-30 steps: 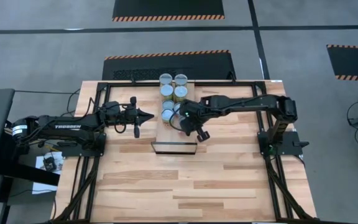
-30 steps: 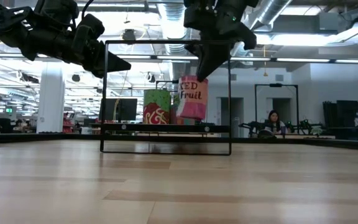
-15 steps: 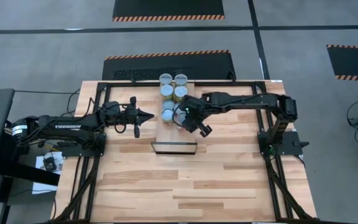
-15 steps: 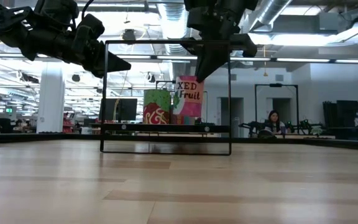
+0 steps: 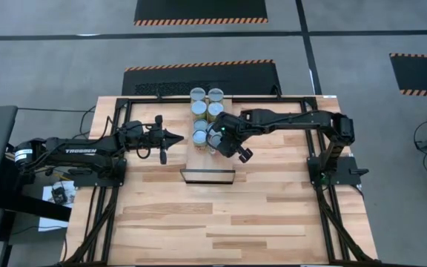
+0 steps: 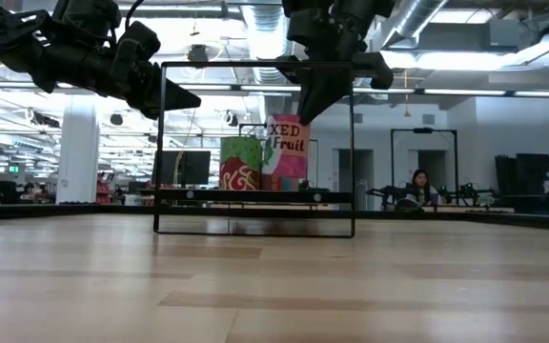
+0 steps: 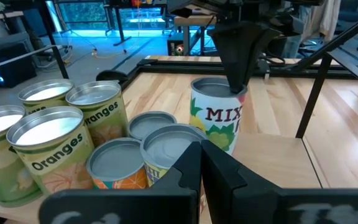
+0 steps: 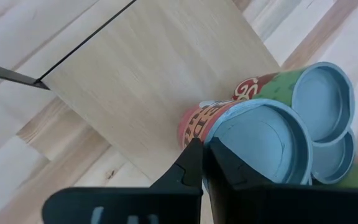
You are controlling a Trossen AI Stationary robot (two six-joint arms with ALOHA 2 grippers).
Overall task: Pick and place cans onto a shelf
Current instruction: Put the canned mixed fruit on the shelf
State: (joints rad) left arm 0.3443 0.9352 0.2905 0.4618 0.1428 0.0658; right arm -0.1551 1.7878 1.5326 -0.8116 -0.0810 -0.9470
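- Only a short stretch of the shelf point(image 5: 208, 169) lay bare at the near end, flat on the counter point(image 5: 221, 215) with its dark edge forward.
- Just behind that stretch, the right hand point(image 5: 223, 141) hung over the middle of the shelf. Its fingers looked pinched on the rim of the fruit can point(image 6: 287, 148), which seemed to sit a little higher than its neighbours.
- A second earlier this hand was nearer the front and the can hung tilted. Both had since drawn back towards the group, and the can was nearly upright.
- That read as lining up a spot beside the other cans, with the release not yet made.
- The left hand point(image 5: 175, 136) waited well to the side, fingers together and holding nothing.
- The other cans point(image 5: 207, 101) stood farther back, two abreast.
- Beyond the counter a person point(image 6: 416, 186) sat in the room.
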